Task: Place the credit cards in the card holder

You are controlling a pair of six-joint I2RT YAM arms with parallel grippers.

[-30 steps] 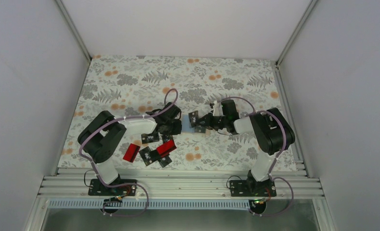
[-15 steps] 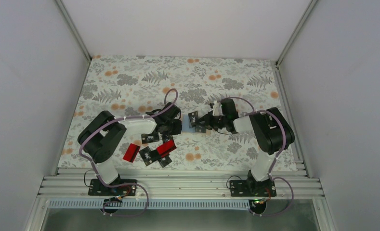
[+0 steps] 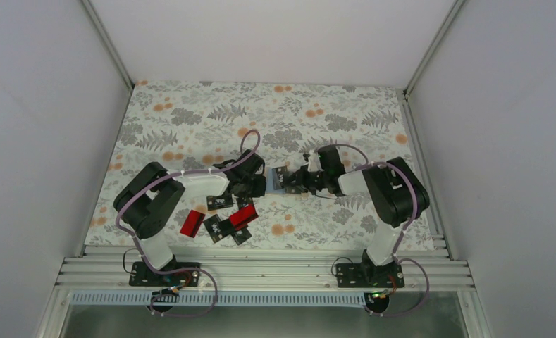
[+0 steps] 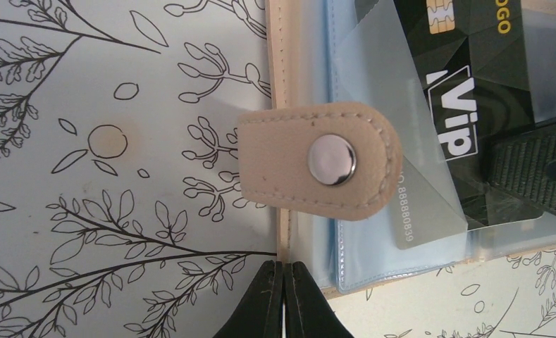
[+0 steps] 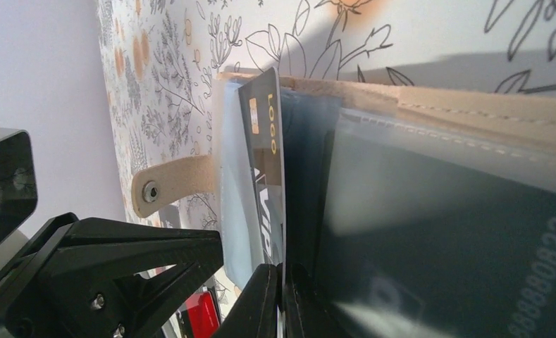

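Note:
The card holder (image 3: 273, 184) lies open on the flowered table between my arms, tan outside (image 4: 317, 162), light blue with clear pockets inside (image 5: 472, 113). My left gripper (image 4: 283, 271) is shut on its tan edge (image 3: 258, 186). A black credit card (image 5: 264, 141) marked VIP is pinched in my shut right gripper (image 5: 282, 274), which reaches in from the right (image 3: 297, 182). That card's (image 4: 465, 91) front part lies under a clear pocket flap. Another dark card (image 5: 472, 246) sits inside a pocket. Several loose black cards (image 3: 218, 202) and two red ones (image 3: 192, 222) lie near the left arm.
The loose cards cluster at the front left, one red card (image 3: 243, 216) propped on black ones (image 3: 216, 227). Metal rails (image 3: 261, 271) run along the near edge, and white walls enclose the table (image 3: 190, 120) on three sides.
My right gripper has moved slightly left with the black card, further over the holder. The left arm has stayed put.

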